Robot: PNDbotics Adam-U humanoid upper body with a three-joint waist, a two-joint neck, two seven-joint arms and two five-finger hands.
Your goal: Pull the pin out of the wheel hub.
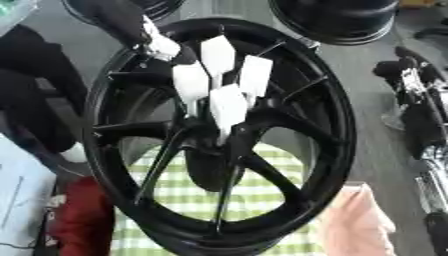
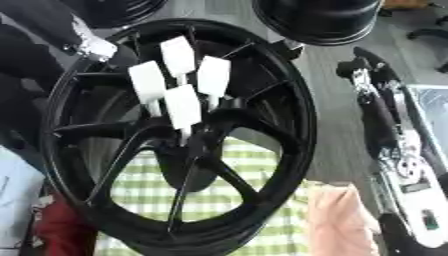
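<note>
A large black spoked alloy wheel hub [image 1: 219, 140] stands tilted over a green-and-white checked cloth [image 1: 262, 200], with four white flat-headed pins [image 1: 229, 105] clustered at its centre, their long axes running roughly down into the hub. The left hand [image 1: 153, 40] rests at the upper-left rim, just beside the pins and nearer them; its finger state cannot be told. The right hand [image 2: 363, 70] hangs well apart at the right, its fingers also unreadable.

The robot's left arm [image 1: 122, 20] is black and thick, with a shiny silver and white part at the wrist. The right arm [image 2: 381, 115] is black too, long and thin, with silver metal pieces and a white panel lower down.
</note>
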